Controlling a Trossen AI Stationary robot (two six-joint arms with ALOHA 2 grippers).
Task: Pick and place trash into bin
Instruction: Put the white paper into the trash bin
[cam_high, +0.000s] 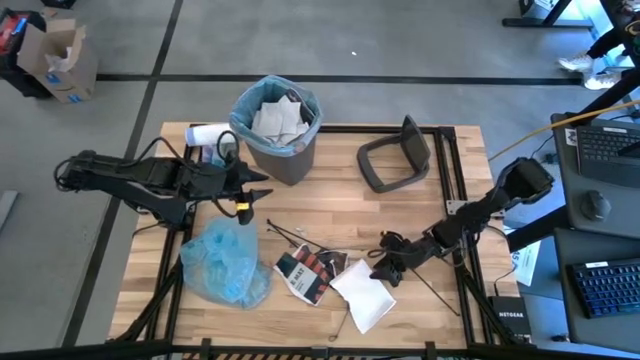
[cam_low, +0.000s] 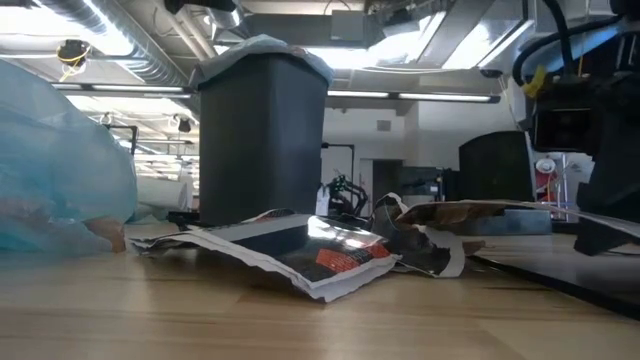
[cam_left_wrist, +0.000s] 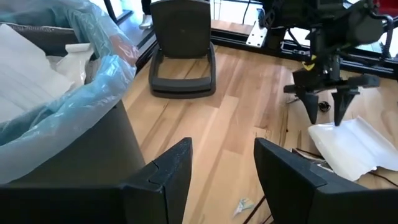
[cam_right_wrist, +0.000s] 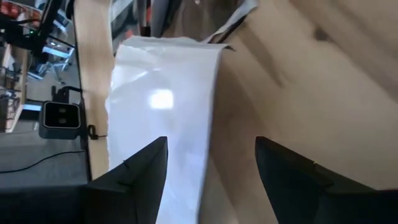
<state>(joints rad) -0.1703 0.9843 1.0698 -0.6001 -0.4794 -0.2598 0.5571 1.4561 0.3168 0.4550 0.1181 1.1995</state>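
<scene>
The dark grey bin (cam_high: 275, 125), lined in light blue and holding white paper, stands at the table's far left of centre. Its lid (cam_high: 395, 155) lies to its right. My left gripper (cam_high: 258, 185) hangs open just near of the bin, its fingers (cam_left_wrist: 174, 174) empty. Trash lies toward the near edge: a printed packet (cam_high: 308, 272), a white mailer (cam_high: 362, 295) and thin dark sticks (cam_high: 285, 235). My right gripper (cam_high: 385, 268) is open, slanting down over the mailer's (cam_right_wrist: 161, 106) far edge. From the left wrist view its fingertips (cam_left_wrist: 311, 115) stand just above the mailer (cam_left_wrist: 348, 146).
A crumpled light blue bag (cam_high: 225, 262) lies at the near left, left of the packet. A white roll (cam_high: 205, 135) sits at the far left behind my left arm. Bare wood shows between the bin, the lid and the trash. Black frame rails (cam_high: 450, 170) edge the table.
</scene>
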